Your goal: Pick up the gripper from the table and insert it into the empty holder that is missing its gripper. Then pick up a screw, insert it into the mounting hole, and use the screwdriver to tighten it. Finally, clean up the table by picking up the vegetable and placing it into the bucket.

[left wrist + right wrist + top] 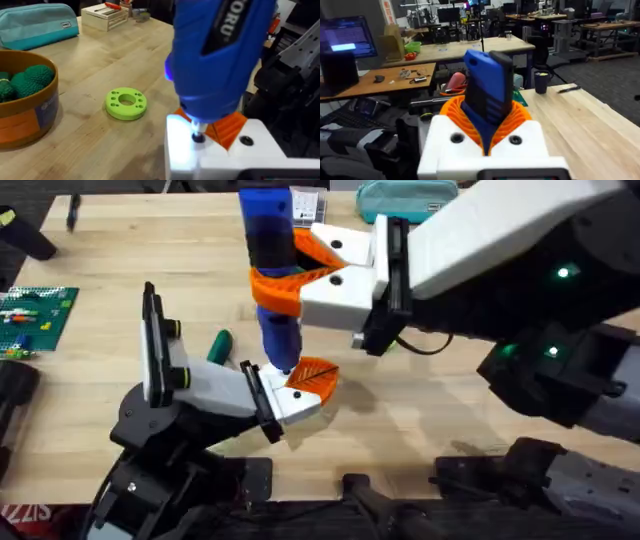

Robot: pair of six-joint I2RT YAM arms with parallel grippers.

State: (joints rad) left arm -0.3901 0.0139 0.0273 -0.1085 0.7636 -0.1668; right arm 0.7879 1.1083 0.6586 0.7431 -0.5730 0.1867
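We see the right gripper (300, 280) clamped on the screwdriver (272, 250), its two orange jaws pressed against the blue barrel from either side. In the overhead view the screwdriver's long axis runs from the far edge of the table toward the arms' bases, its narrower tip (283, 358) pointing down at the holder (290, 402). In the left wrist view the screwdriver (220, 55) stands nearly upright, tilted a little, and its metal bit touches the white top of the holder (220, 155), where a pale light glows on the plastic.

The small orange gripper (312, 375) sits in the holder, its ribbed face up, just beside the screwdriver's tip on the side toward the right arm. We see it again as an orange wedge (227, 127) close behind the bit. Whether the left arm's own fingers are apart or together, we cannot tell.

A green ring (126, 103) lies flat on the table (120, 270), near the holder. Beside the ring stands the bucket (27, 107), a round orange tub with green knitted vegetables (27, 80) inside. A green object (219, 346) lies on the wood near the holder, on the side away from the right arm. From the right wrist, the screwdriver (487, 90) rises between the two orange jaws.
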